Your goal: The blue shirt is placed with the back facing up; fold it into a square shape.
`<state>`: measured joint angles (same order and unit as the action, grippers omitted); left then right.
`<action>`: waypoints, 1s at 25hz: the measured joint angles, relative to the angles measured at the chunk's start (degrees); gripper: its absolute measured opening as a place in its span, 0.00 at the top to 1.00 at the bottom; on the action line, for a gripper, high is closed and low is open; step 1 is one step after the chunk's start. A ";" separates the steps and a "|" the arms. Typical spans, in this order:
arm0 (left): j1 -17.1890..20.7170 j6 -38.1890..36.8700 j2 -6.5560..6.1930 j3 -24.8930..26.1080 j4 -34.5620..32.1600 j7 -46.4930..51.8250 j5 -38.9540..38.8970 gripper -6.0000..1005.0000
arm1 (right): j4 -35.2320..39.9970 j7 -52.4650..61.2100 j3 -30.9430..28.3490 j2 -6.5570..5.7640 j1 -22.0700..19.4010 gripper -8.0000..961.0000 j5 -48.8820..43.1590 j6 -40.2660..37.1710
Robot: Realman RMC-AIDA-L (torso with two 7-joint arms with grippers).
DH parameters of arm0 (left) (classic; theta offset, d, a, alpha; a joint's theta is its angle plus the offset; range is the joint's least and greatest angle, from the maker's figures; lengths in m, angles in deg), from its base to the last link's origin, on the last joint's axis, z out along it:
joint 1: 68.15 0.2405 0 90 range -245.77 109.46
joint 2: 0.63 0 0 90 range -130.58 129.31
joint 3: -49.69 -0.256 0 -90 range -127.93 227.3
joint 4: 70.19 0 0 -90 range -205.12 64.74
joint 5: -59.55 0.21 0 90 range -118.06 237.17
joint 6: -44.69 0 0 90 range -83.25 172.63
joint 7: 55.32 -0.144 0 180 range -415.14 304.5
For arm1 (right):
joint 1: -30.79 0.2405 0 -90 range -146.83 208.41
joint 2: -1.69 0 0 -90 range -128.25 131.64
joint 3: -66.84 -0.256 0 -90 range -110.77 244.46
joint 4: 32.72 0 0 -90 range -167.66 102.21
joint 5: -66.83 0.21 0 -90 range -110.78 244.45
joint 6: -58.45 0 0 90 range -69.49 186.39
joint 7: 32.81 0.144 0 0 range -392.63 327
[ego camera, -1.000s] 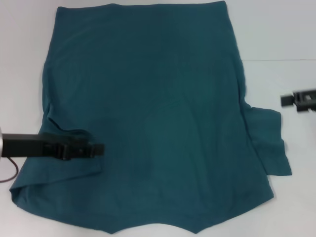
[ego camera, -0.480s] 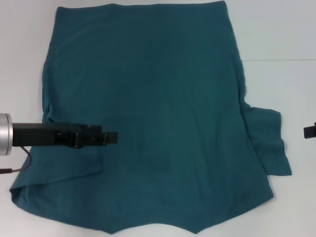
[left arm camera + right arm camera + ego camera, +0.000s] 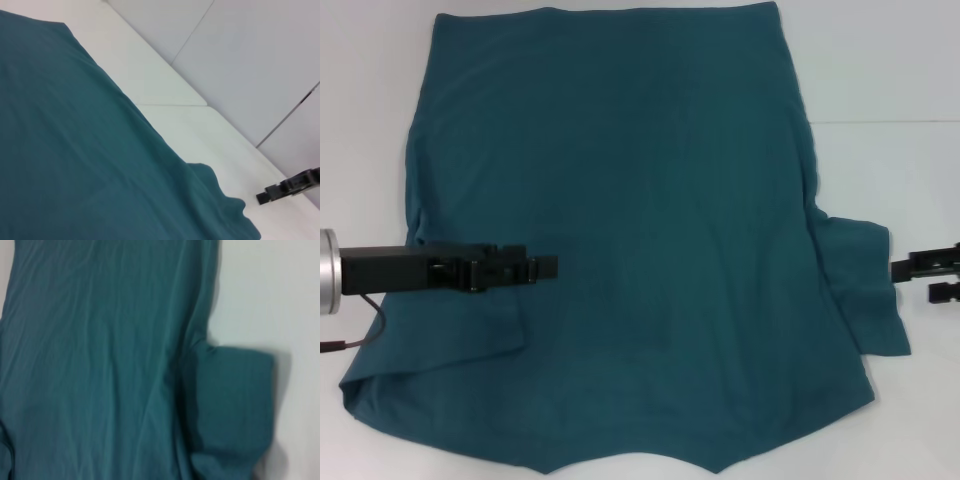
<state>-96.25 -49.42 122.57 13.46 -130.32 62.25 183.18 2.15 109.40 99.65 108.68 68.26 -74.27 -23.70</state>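
head view, blue shirt [image 3: 650, 240]: spread flat on the white table [image 3: 890, 80], left sleeve folded in, right sleeve sticking out.
left gripper [image 3: 545, 267]: over the shirt's left side; open or closed, cannot tell.
right gripper [image 3: 923, 277]: just beside the right sleeve, fingers parted.

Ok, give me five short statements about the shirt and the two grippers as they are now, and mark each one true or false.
1. The blue shirt lies spread flat on the white table. True.
2. The left gripper is over the shirt. True.
3. The right gripper is over the middle of the shirt. False: it is at the table's right side, just off the right sleeve.
4. The shirt is already folded into a square. False: its body is still spread open.
5. The right sleeve sticks out sideways from the body. True.
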 joint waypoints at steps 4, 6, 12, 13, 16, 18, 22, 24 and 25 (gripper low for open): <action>0.11 0.05 0.01 0.02 0.01 -0.02 -0.59 0.31 | -1.23 0.06 1.11 0.67 1.03 0.19 -0.14 2.03; 0.17 0.06 0.02 0.02 0.02 -0.03 -0.76 0.31 | -1.46 0.22 1.58 1.02 1.33 0.19 -0.16 2.81; 0.26 0.20 0.02 0.22 0.02 -0.06 -0.92 0.31 | -1.56 0.57 3.30 1.84 1.61 0.19 -0.19 5.20; 0.29 0.22 0.02 0.38 0.02 -0.08 -0.93 0.31 | -1.56 0.57 3.36 1.92 1.61 0.20 -0.21 5.52; 0.31 0.24 0.02 0.92 0.02 -0.14 -0.94 0.31 | -1.57 0.51 3.57 2.08 1.66 0.20 -0.22 6.03; 0.31 0.24 0.02 1.22 0.01 -0.19 -0.94 0.31 | -1.57 0.46 3.62 2.32 1.72 0.20 -0.23 6.36; 0.32 0.27 0.02 1.50 0.06 -0.28 -0.95 0.31 | -1.57 0.46 4.23 2.82 1.80 0.20 -0.23 7.21; 0.33 0.51 0.02 1.51 0.07 -0.27 -0.99 0.31 | -1.57 0.46 4.34 3.03 1.81 0.20 -0.17 7.52; 0.33 0.65 0.02 1.51 0.08 -0.25 -1.01 0.31 | -1.57 0.46 4.36 3.23 1.82 0.20 -0.13 7.83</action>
<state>-95.92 -48.76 122.59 14.97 -130.24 62.00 182.17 0.58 109.87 104.00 111.92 70.08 -74.40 -15.87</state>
